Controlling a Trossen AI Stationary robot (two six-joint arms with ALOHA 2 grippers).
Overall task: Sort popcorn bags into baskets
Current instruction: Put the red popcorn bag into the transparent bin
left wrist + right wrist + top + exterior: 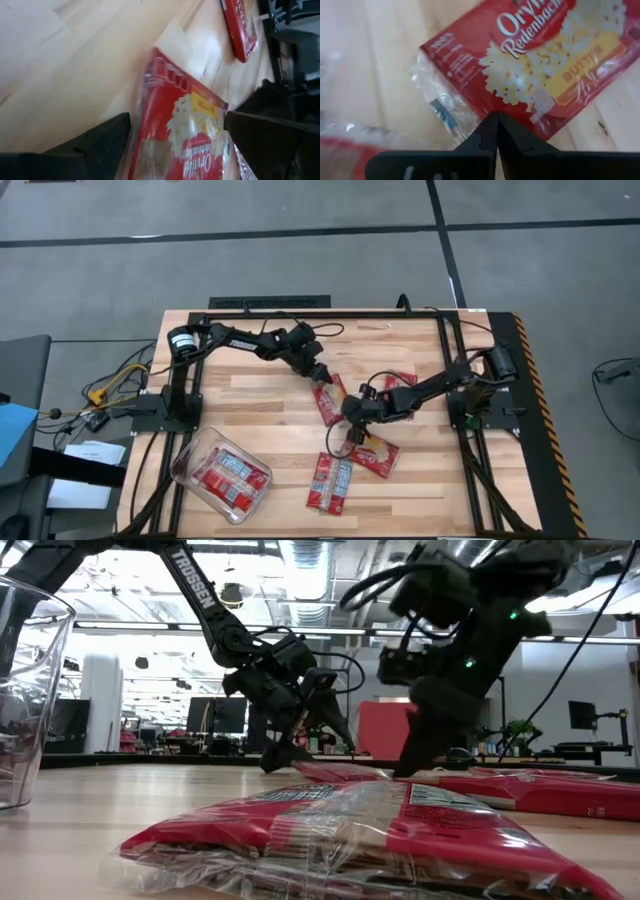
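Note:
Several red popcorn bags lie flat on the wooden table. My left gripper (320, 377) (177, 125) (290, 755) is open, pointing down, with a finger on either side of one bag (331, 404) (186, 107); I see no touch. My right gripper (349, 418) (497, 117) (412, 768) is shut, its tips at the edge of a bag (545, 65) printed with popcorn and "BUTTER". More bags lie nearby (373, 452) (333, 482) (402, 380). The clear tub (190, 470) (30, 690) near the left front holds several packets (228, 478). My left gripper touches nothing that I can see. My right gripper has its shut fingertips (490, 131) low over the bag's short edge, coming down at a slant from the table's right. I cannot tell whether they touch the bag.
A bag (340, 830) lies close before the low camera. Black frame rails (300, 313) run along the table's far edge and sides. A black cable (338, 442) hangs by my right gripper. Bare wood (250, 395) lies between the tub and the bags.

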